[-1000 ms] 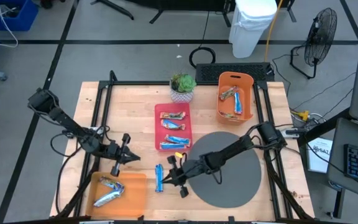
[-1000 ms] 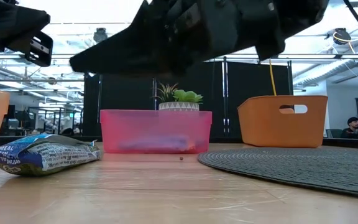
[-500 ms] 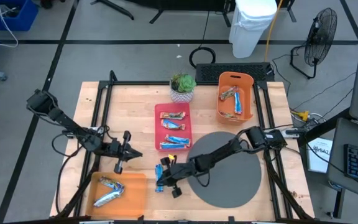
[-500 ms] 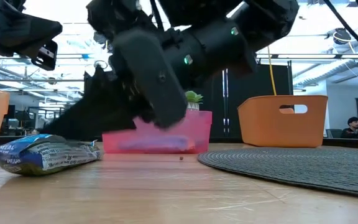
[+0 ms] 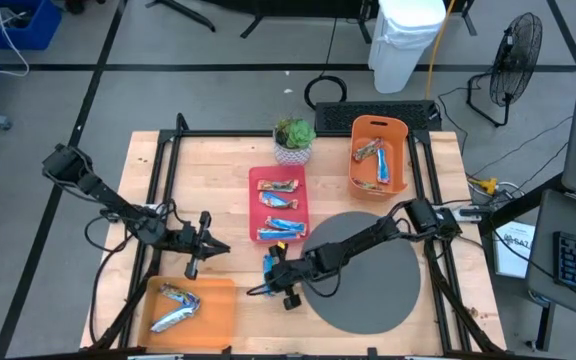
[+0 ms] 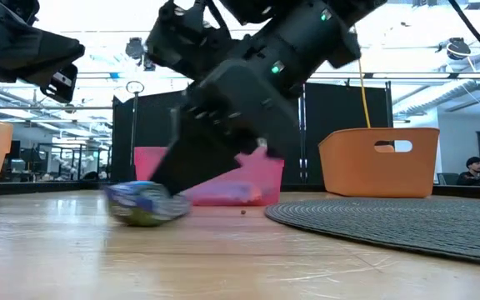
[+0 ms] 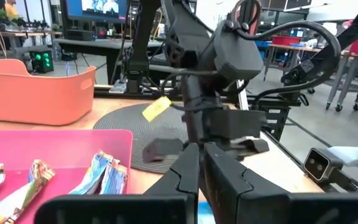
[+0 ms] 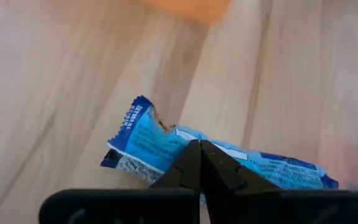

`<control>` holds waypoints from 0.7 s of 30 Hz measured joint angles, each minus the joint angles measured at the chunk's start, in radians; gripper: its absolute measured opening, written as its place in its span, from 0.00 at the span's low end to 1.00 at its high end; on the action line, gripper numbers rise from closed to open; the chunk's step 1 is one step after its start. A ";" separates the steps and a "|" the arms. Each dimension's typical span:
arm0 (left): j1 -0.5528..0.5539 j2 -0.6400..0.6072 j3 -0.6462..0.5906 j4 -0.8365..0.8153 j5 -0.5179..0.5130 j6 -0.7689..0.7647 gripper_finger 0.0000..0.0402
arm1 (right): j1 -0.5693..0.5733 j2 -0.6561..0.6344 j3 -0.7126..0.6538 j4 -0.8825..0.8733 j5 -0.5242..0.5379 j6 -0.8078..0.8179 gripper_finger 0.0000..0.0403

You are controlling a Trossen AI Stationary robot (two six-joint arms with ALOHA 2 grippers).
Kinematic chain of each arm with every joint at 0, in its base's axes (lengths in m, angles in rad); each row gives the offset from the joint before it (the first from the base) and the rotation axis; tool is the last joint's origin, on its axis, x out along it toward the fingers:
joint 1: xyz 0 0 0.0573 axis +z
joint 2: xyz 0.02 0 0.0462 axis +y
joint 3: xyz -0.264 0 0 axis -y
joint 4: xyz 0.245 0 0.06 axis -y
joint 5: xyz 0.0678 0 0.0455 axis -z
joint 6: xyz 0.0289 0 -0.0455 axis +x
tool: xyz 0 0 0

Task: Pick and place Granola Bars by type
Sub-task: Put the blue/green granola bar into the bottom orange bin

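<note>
A blue-and-white granola bar [image 8: 154, 146] sits on the bare wood just left of the grey mat, and my right gripper [image 8: 199, 149] is shut on it. The same bar [image 6: 140, 204] appears end-on in the low view. My left gripper [image 5: 213, 247] hovers shut above the table, left of the right gripper [image 5: 273, 275], touching nothing. Several more bars, blue-and-white and brown, lie flat in the red tray [image 5: 255, 200]. Others lie in the orange bin [image 5: 400, 150] and the orange tray [image 5: 218, 310]. My right gripper pinches the blue-and-white bar at the middle of its length [image 8: 174, 148] between its two fingers. The fingers [image 8: 188, 165] come slanting down from the table's right side and lie across the bar. The bar sits level, low over the wood; whether it rests on the table I cannot tell.
A round grey mat [image 5: 368, 285] lies under the right arm. A potted plant [image 5: 293, 138] stands at the far edge behind the red tray. Black frame rails [image 5: 163, 190] run along the table's sides. Bare wood lies between the orange tray and the mat.
My right gripper has moved down onto the blue-and-white bar and taken hold of it. The bar has turned about and shifted toward the red tray; in the low view it lay lengthwise at the left and now shows end-on nearer the middle.
</note>
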 joint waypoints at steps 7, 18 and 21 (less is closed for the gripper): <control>0.000 0.000 0.000 -0.003 0.000 -0.002 0.01 | 0.015 -0.072 -0.002 -0.238 0.000 0.125 0.00; 0.000 0.000 0.000 -0.023 -0.007 -0.009 0.08 | 0.057 -0.107 -0.004 -0.266 0.020 0.121 0.00; 0.000 0.000 0.000 -0.028 -0.009 -0.010 0.09 | 0.063 -0.119 -0.003 -0.224 0.021 0.070 0.00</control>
